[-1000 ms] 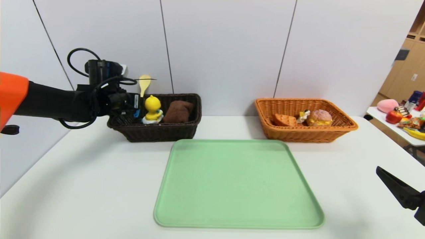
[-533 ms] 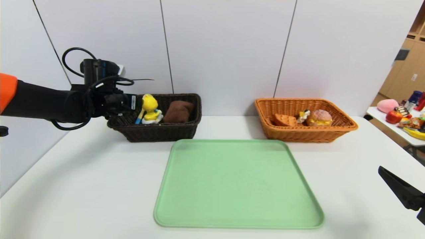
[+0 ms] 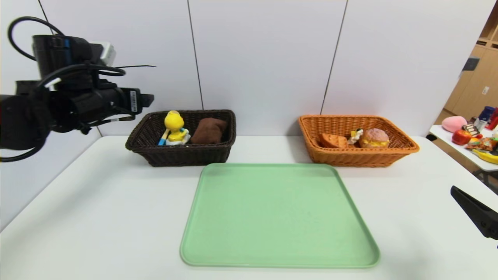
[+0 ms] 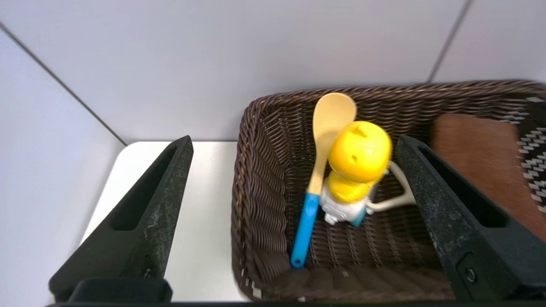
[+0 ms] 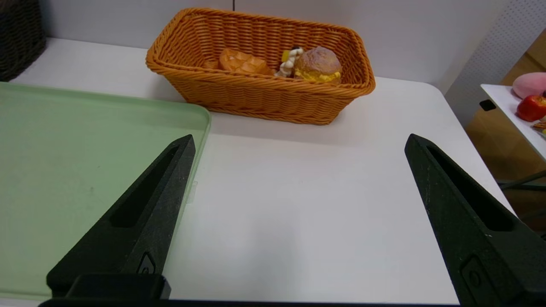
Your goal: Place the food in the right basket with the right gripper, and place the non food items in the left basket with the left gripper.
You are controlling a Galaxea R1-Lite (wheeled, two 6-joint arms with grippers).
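The dark brown left basket (image 3: 183, 153) holds the yellow duck toy (image 3: 174, 125), the folded brown towel (image 3: 209, 130) and the yellow spoon with blue handle (image 4: 328, 128), which leans against the duck (image 4: 360, 151). A white curved piece (image 4: 399, 200) shows behind the duck. My left gripper (image 3: 146, 100) is open and empty, raised above and to the left of this basket (image 4: 251, 170). The orange-tan right basket (image 3: 358, 155) holds the waffle wedge (image 3: 334, 140) and the bun (image 3: 374, 138). My right gripper (image 5: 298, 138) is open and empty, well above the table's right front.
An empty green tray (image 3: 278, 214) lies in front of both baskets, mid-table. A side table (image 3: 467, 149) with toy fruit stands at the far right. A white wall runs close behind the baskets.
The left gripper let go of the spoon, which dropped into the dark basket beside the duck. The left arm then rose and drew back to the left. The right gripper stayed at about the same height.
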